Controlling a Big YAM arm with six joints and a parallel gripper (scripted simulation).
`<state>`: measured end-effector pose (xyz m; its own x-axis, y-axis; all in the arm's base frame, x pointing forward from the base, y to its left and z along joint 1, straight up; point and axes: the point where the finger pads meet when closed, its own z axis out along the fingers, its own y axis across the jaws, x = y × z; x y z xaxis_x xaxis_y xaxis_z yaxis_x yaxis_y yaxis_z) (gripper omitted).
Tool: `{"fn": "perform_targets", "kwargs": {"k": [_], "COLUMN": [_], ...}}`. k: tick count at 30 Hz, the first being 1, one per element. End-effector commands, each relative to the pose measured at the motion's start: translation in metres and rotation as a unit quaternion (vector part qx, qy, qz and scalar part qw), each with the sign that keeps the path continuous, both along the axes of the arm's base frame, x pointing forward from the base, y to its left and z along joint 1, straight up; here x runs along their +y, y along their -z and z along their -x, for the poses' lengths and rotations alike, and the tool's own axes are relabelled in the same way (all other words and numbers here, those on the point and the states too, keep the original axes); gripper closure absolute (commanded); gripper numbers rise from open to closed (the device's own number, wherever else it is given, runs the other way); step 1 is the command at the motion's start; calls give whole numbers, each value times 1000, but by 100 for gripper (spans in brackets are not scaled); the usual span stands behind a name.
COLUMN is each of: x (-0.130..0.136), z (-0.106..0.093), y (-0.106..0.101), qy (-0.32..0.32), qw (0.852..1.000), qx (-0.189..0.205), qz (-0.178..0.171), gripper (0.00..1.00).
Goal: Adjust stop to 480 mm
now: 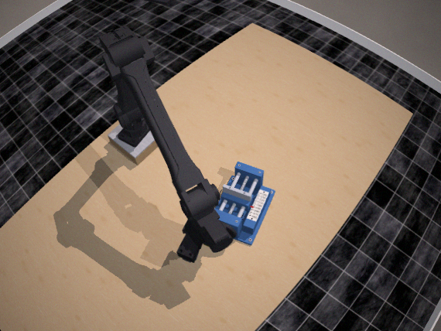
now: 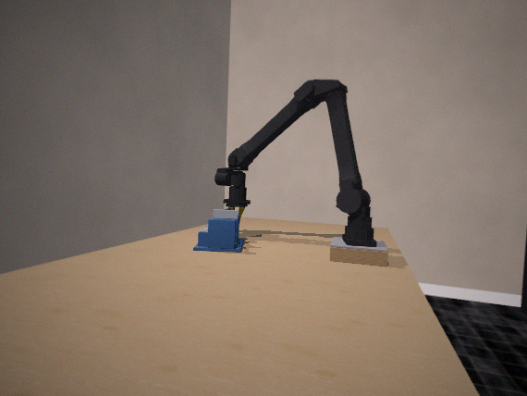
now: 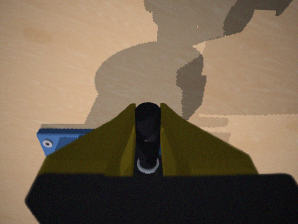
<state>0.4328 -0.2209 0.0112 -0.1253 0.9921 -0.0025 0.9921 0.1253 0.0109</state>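
Two fingers (image 2: 240, 213) gripping one upright black handle (image 3: 148, 120), at the near end of one blue fixture (image 1: 249, 170) (image 2: 222, 233) (image 3: 45, 135).
The handwheel's rim cannot be made out; one grey stop plate (image 1: 237, 192) (image 2: 226, 214) stands across three pale rods (image 1: 255, 186) between two blue end blocks, and beside them runs one white scale strip (image 1: 260, 202) with one red mark (image 1: 251, 206), its lettering too small to read. All this is on one wooden table (image 1: 309, 116) (image 2: 231, 324) (image 3: 50, 60), where one black arm (image 1: 162, 127) (image 2: 273, 129) stands on one grey-topped block (image 1: 136, 156) (image 2: 351, 254), well apart from the fixture.
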Motion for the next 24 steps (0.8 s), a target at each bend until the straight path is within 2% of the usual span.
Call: {"fn": "perform_targets", "kwargs": {"k": [1, 4, 6, 12, 15, 17, 24], "x": [-2, -2, -8, -6, -6, -8, -3], "z": [-1, -6, -29, -37, -24, -35, -44], "y": [8, 7, -5, 2, 10, 3, 5], "qy": [5, 4, 1, 1, 4, 4, 1], "qw": [1000, 1000, 1000, 1000, 1000, 1000, 1000], "qx": [2, -1, -21, -22, -9, -18, -15], "qz": [5, 6, 16, 15, 9, 13, 11], "gripper": [94, 94, 94, 94, 94, 94, 94]}}
